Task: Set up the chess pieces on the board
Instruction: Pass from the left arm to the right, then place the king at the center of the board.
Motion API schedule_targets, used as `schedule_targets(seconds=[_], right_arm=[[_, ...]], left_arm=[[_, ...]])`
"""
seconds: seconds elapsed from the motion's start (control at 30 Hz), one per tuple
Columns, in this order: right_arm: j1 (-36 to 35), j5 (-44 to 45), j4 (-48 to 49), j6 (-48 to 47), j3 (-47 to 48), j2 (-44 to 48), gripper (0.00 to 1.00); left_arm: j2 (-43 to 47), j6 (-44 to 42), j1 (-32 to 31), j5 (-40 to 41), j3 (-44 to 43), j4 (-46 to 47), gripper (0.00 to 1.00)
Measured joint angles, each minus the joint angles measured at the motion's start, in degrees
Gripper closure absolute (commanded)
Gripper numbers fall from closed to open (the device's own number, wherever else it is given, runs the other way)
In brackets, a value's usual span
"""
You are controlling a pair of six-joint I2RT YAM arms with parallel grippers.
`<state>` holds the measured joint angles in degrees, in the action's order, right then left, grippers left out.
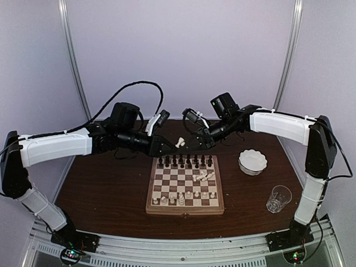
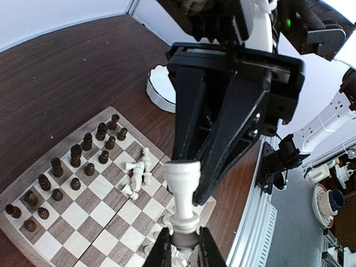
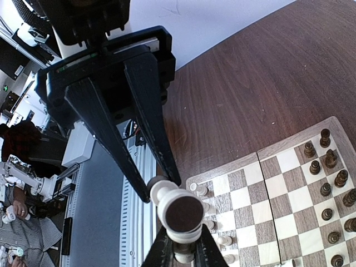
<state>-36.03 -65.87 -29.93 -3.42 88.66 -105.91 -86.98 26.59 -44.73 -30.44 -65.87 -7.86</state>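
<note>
The left tool (image 2: 185, 245) is clamped on one end of a white piece (image 2: 183, 194), and the right tool (image 3: 181, 250) looks pinched shut on its other end, so both hold the same piece in the air just beyond the far edge of the board (image 1: 185, 210). I take this for a hand-over between the arms, though I cannot say which tool will end up with it. On the board, the dark pieces (image 1: 183, 161) stand in two rows along the far side, which looks finished. The white side is only partly done: several white pieces (image 1: 181, 197) stand along the near edge, while a small heap (image 1: 204, 177) lies toppled toward the middle on the right arm's side, waiting to be stood up. From here the figurines are too small to name or count. Off the board's right side sit a white bowl (image 1: 252, 161) and a glass (image 1: 278, 198) on the bench (image 1: 105, 183); I cannot see inside the bowl.
</note>
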Motion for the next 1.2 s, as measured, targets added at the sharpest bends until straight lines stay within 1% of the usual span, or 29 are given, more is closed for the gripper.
schedule_targets(seconds=[0.2,0.37,0.47,0.6,0.7,0.8,0.93,1.03,1.2], right_arm=[[0.0,0.39,-0.24,-0.9,-0.94,0.02,0.92],[0.0,3.39,-4.59,-5.29,-2.05,0.28,0.92],[-0.04,6.34,-8.79,-9.4,-2.05,1.33,0.92],[-0.96,11.56,-15.45,-16.57,-2.01,3.48,0.92],[-2.67,14.84,-19.19,-20.59,-2.01,4.35,0.91],[-4.22,16.74,-21.38,-22.58,-2.01,4.44,0.91],[-6.32,18.78,-23.17,-24.39,-2.01,4.44,0.91],[-7.67,20.15,-23.91,-25.38,-1.9,4.44,0.91],[-9.73,22.27,-25.53,-26.91,-1.11,4.44,0.91]], left_arm=[[3.1,-2.16,0.48,4.09,0.61,-3.74,0.93],[7.52,-3.8,2.27,11.63,3.98,-9.01,0.93],[7.74,-3.48,2.6,16.7,9.22,-11.72,0.93],[6.45,-0.79,2.64,21.49,18.27,-14.71,0.93],[5.2,1.88,2.64,23.45,22.62,-15.02,0.92],[3.61,4.37,2.64,24.28,24.44,-14.12,0.91],[0.42,6.71,2.64,24.24,25.14,-11.65,0.84],[-0.33,7.76,2.64,24.17,25.2,-10.34,0.76],[-0.11,8.22,2.64,24.04,24.92,-10.69,0.6]])
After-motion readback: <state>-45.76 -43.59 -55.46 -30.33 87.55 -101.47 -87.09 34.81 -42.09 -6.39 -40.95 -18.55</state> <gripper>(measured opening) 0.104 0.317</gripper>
